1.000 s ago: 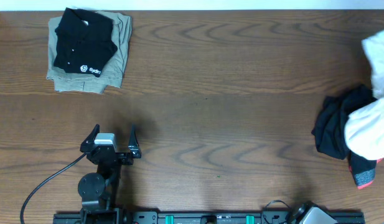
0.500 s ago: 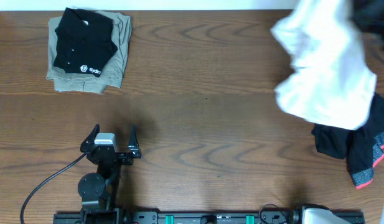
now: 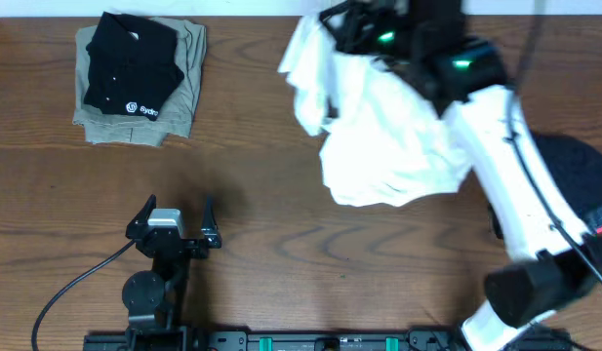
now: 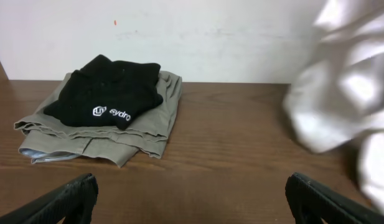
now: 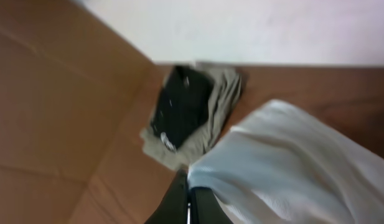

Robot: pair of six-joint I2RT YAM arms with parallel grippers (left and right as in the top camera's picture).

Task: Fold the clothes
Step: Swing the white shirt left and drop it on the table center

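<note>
Two arms, two grippers, one wooden table (image 3: 310,234). On or over it: three single garments and one dark heap.

One white T-shirt (image 3: 388,127), wrinkled and bunched into a loose mass, over the far middle-right of the table. Hung from the right gripper (image 5: 188,198) at its far upper edge and spread out below toward the near side. Cannot tell whether the lower folds touch the wood.

Right gripper: clenched, both fingers pinched together on the shirt's cloth. One white right arm (image 3: 505,166), reaching from the near-right corner across to the far edge.

Left gripper (image 3: 179,205): released, jaws spread wide, nothing between them. Low over the near-left part of the table, well apart from the white T-shirt, and pointed toward the far edge.

One black shirt (image 3: 133,68), neatly folded, with one small white logo. Lying on top of one folded khaki garment (image 3: 186,93), which shows around its right and near sides. One stack of two, then, at the far-left corner.

One dark heap (image 3: 574,166) at the right edge, partly hidden behind the right arm, with one strip of pink-red trim. Number of pieces in it not to be told.

One black cable (image 3: 76,283), curving from the left gripper toward the near-left edge.
</note>
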